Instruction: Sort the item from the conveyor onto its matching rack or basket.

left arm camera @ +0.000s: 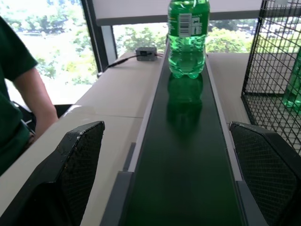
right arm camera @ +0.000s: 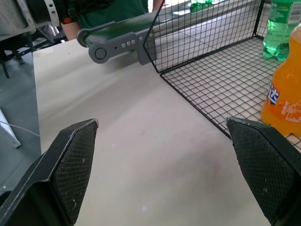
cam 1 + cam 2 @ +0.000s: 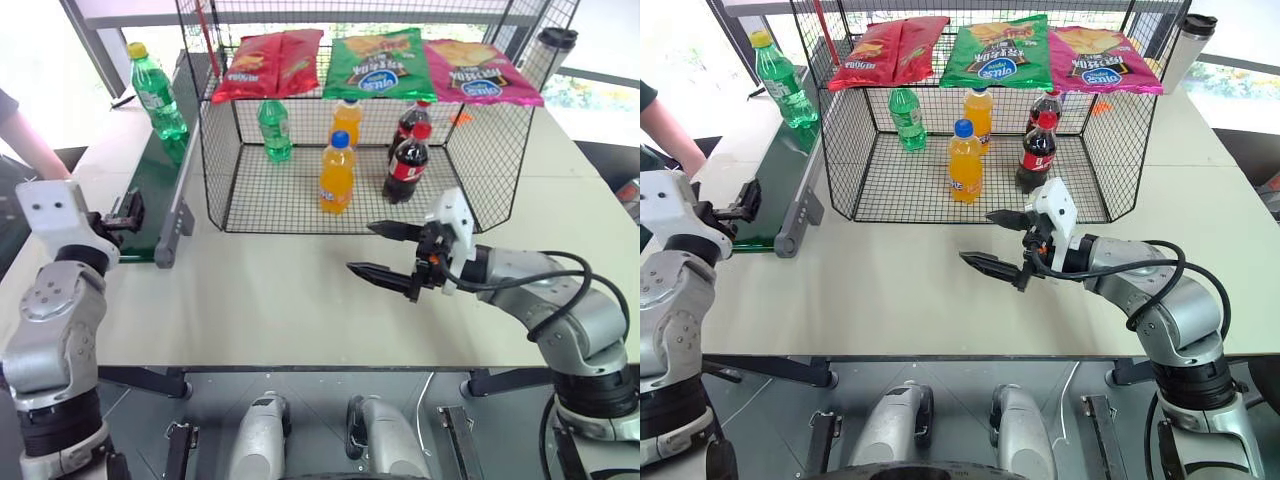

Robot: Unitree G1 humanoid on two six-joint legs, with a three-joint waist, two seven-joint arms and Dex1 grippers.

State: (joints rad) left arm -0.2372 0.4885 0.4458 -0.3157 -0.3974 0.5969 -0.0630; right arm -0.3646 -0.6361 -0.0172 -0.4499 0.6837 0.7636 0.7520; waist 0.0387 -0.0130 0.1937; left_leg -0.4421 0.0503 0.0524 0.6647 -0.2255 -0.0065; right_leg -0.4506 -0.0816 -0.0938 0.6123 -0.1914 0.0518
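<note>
Green bottle [image 3: 156, 92] stands on belt [image 3: 150, 190] | basket [image 3: 222, 130] beside | person's arm [image 3: 28, 140] nr.

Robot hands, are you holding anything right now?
No, nothing. The left gripper is open over the conveyor, short of the green bottle. The right gripper is open above the table.

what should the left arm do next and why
Probably reach the open left gripper forward along the belt toward the yellow-capped green bottle: the bottle stands upright farther up the belt, ungrasped, and the gripper's fingers already straddle the belt in line with it.
</note>
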